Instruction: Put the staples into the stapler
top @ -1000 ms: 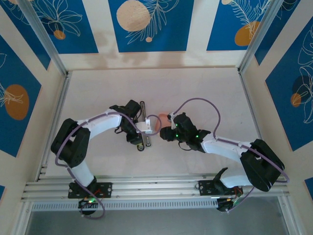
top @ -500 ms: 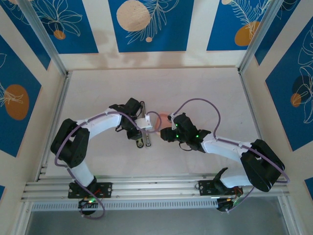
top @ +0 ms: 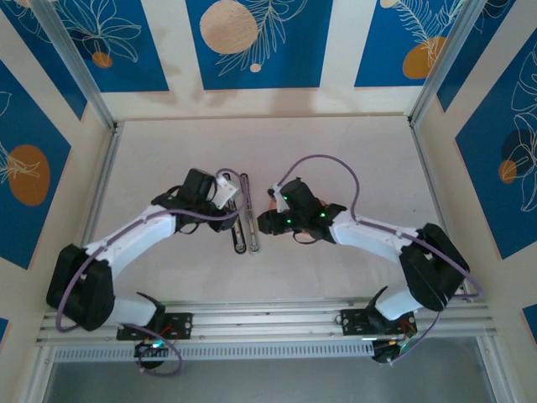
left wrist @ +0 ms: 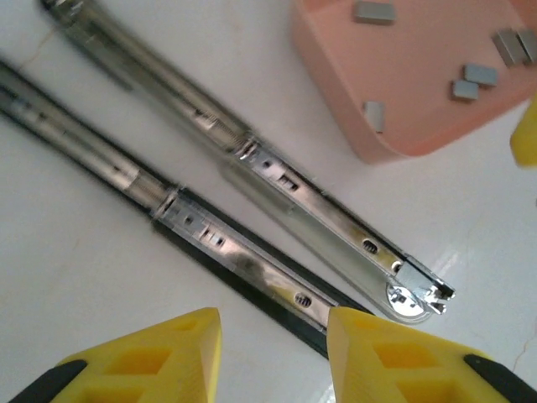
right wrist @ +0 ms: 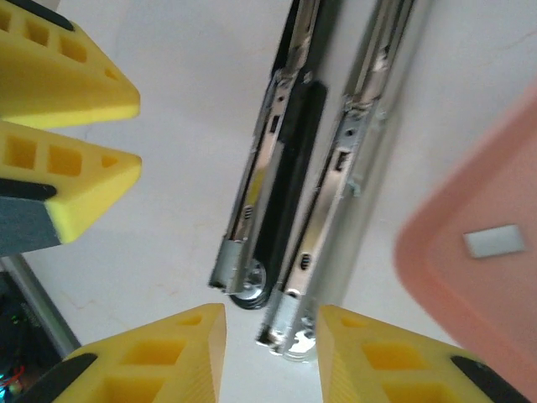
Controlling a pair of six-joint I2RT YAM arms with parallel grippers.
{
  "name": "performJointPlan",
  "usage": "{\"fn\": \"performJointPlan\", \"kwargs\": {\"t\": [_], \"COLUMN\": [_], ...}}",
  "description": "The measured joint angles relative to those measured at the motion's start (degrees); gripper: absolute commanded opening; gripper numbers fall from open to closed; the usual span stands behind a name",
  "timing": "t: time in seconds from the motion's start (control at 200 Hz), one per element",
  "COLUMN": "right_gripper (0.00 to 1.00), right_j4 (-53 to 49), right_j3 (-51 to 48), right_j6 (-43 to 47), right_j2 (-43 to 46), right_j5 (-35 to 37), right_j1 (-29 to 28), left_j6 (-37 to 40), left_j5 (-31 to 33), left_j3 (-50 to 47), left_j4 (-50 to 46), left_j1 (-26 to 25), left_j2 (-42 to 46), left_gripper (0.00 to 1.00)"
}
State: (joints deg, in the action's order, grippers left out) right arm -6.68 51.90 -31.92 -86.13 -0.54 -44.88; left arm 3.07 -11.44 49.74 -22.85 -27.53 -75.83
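Top external view showed two staplers (top: 247,214) opened flat between left claw (left wrist: 273,336) and right claw (right wrist: 270,336), both open and empty; staples (left wrist: 478,74) lay in the pink tray (left wrist: 419,109) at its 3 o'clock.

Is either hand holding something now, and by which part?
Nothing is held. The left hand and the right hand are both open; the two staplers lie free on the table.

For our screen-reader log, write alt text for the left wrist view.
Two opened staplers lie as long bars diagonally across the white table, beside a pink tray holding several staples. The open left pincer frames the bottom edge.
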Motion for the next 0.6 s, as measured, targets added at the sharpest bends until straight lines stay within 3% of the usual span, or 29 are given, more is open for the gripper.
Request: {"fn": "performJointPlan", "kwargs": {"t": [0.24,0.6], "right_gripper": [0.28,0.25], "right_j4": [-11.6,-23.8], "right_j3": [12.8,24.1], "right_j6": [-1.5,-1.8], "right_j2": [-11.6,-22.1], "right_j5": [-0.9,0.2], "right_j1": [-4.6,-7.1], "left_j6": [-14.7,-23.2], "left_j5": [3.3,5.6], "left_j3": [-12.9,-22.2], "left_j4": [4.2,7.6], "left_j1": [6.0,8.8], "left_j2": [13.6,20.7], "left_gripper": [0.43,0.44]}}
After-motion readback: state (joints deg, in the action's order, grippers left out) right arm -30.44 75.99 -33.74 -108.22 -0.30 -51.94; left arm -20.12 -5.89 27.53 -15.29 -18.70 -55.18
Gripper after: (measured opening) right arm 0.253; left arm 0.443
